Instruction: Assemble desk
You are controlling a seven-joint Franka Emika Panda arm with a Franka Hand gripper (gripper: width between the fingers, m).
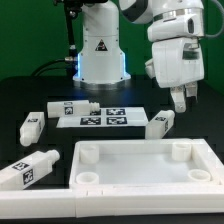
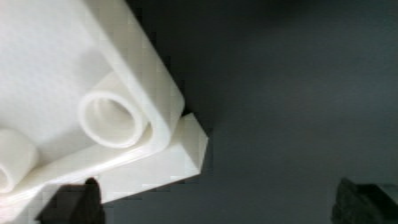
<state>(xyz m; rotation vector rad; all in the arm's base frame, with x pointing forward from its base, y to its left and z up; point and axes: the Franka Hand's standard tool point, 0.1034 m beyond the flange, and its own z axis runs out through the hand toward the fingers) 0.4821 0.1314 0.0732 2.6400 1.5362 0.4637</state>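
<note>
**Layout about the gripper**

Gripper hangs over the table at the exterior view's right end, touching no part. Below it and just toward the exterior view's left lies the first leg. Further that way is the marker board, with the second leg at its far end and the third leg beyond. The desk top lies nearer the camera than the gripper. The fourth leg lies beside its end away from the gripper. Wrist view: the corner socket sits to one side of the gap between the fingers, not in it.

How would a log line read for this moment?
fingers open, empty | hovering by desk top corner | four legs loose, unattached
</note>
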